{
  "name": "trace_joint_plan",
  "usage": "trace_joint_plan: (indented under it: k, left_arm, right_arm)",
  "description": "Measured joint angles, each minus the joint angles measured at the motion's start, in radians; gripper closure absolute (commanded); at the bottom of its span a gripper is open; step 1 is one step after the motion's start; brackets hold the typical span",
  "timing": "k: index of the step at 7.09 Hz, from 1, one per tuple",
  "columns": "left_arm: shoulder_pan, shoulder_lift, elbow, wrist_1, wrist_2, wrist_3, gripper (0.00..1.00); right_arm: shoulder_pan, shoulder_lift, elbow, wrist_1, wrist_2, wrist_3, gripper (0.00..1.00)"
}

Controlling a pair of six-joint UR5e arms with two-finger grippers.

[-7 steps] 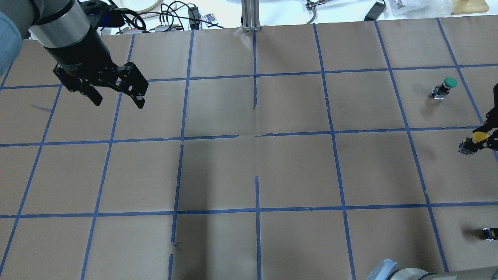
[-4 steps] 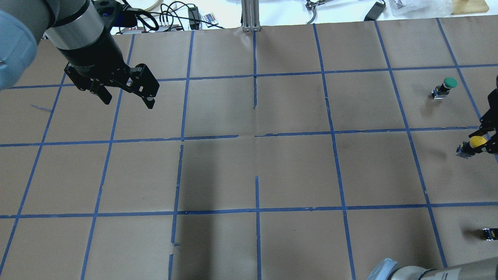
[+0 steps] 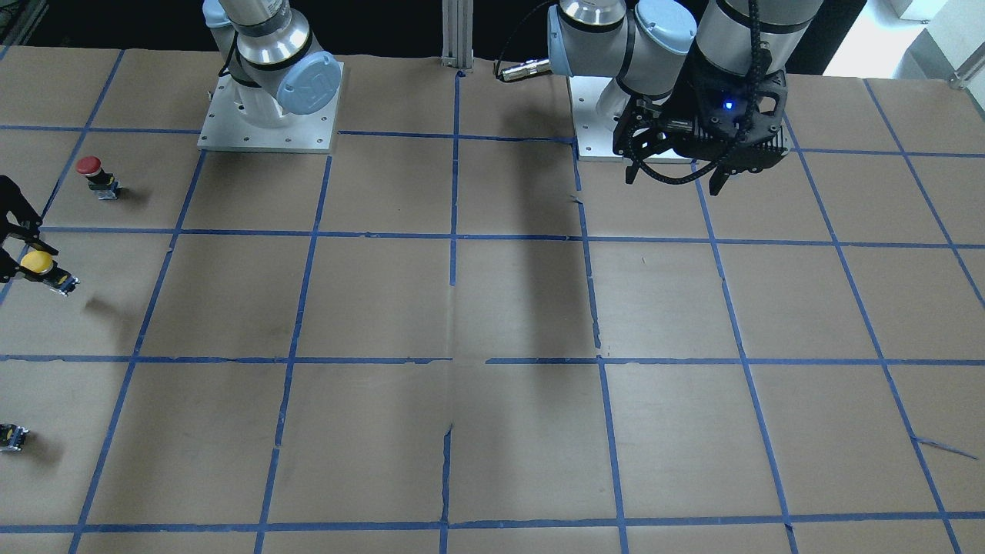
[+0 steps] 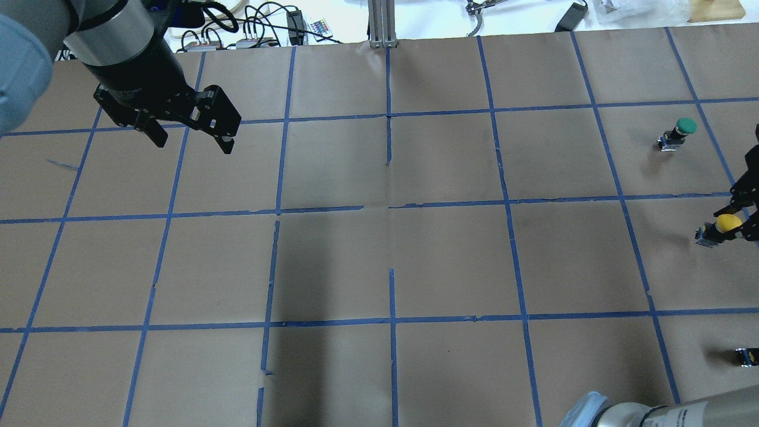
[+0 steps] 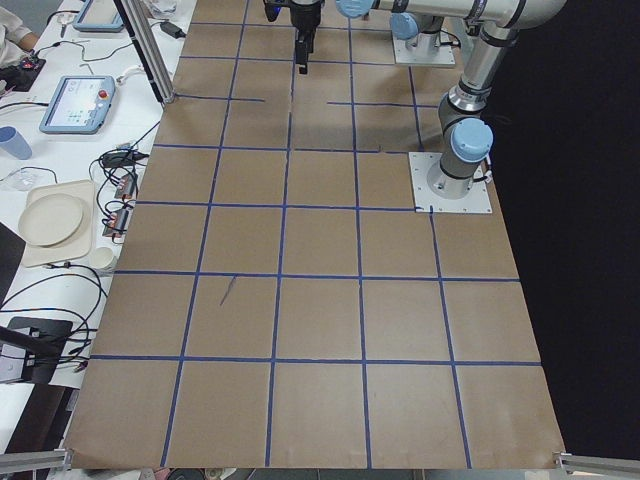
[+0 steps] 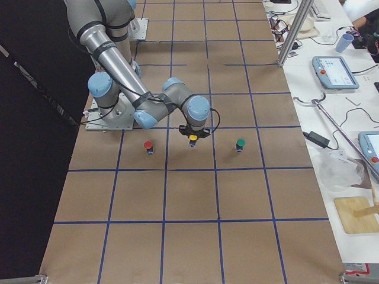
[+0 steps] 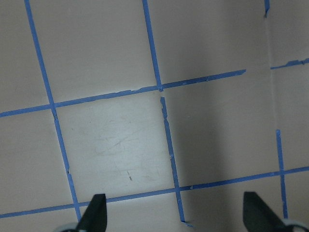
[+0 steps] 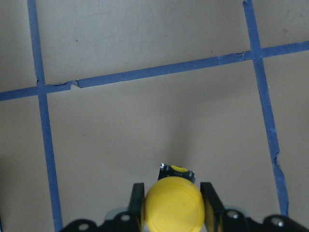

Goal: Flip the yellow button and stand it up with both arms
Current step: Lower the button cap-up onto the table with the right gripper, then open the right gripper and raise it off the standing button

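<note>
The table [image 4: 450, 255] is covered in brown paper marked into squares with blue tape.

The left arm [image 4: 112, 35] reaches in over the far left of the overhead view. The right arm [image 6: 115, 62] bends out low over the right edge.

The left gripper [image 4: 193, 145] hangs above the paper with its fingers spread wide and nothing between them. Its wrist view shows only bare paper and tape below.

The right gripper [image 8: 172, 195] is closed on the yellow button [image 4: 720, 226], with one finger pressed on each side just under the cap. The button is at the far right edge of the overhead view, about halfway between near and far. It is tilted, with the cap toward the gripper and the grey body pointing away. In the front view its shadow lies apart from it on the paper, so it is off the table.

A green button [image 4: 679, 133] stands upright one square farther from the robot. A red button [image 3: 96, 175] stands upright one square nearer. Both are well apart from the yellow one.
</note>
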Motion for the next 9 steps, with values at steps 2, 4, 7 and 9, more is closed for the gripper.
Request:
trace_joint_plan:
  k: [2,4,7,9]
  left_arm:
    - [0.000,-0.004,0.006,0.002,-0.001,0.000,0.01]
    - [0.000,-0.005,0.005,0.002,-0.003,0.000,0.00]
    - [0.000,-0.004,0.007,0.002,0.000,-0.002,0.00]
    - [0.000,-0.004,0.008,0.002,0.002,-0.002,0.00]
  right_arm:
    - [-0.001,0.027,-0.004,-0.002,-0.001,-0.019,0.80]
    - [-0.002,0.035,-0.005,0.000,-0.005,-0.034,0.41]
    - [-0.002,0.036,-0.004,0.001,-0.003,-0.034,0.19]
    - [-0.001,0.033,-0.004,0.003,0.002,-0.031,0.01]
